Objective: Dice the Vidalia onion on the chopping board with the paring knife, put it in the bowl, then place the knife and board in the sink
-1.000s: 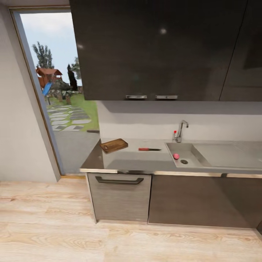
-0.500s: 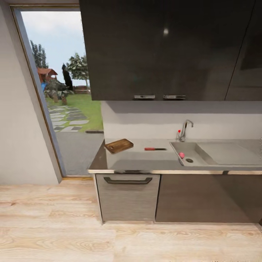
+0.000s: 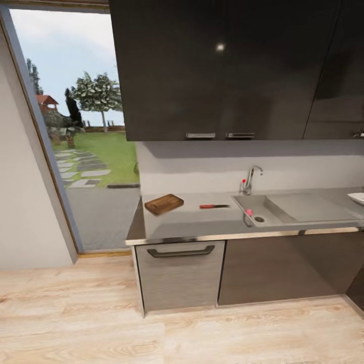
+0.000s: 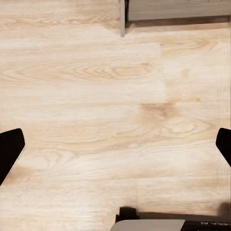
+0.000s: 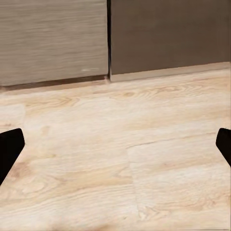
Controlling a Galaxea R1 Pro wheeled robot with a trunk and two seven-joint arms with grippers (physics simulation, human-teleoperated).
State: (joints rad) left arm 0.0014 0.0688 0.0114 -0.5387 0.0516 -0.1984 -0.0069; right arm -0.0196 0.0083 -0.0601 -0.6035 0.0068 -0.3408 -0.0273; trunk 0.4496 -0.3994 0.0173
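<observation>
Home kitchen — wall cabinets (image 3: 227,65), countertop (image 3: 202,222), sink (image 3: 258,208)

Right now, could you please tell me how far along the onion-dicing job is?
Nothing looks done yet. The Vidalia onion sits whole in the sink, while the chopping board and paring knife lie untouched on the countertop. Both grippers, left and right, are open, empty and facing the floor. The bowl waits at the far right. Every step remains.

Your head camera has swung right and shifted left: the bowl (image 3: 357,197) now edges into the frame's right side, and the doorway (image 3: 65,131) shows more lawn.
</observation>
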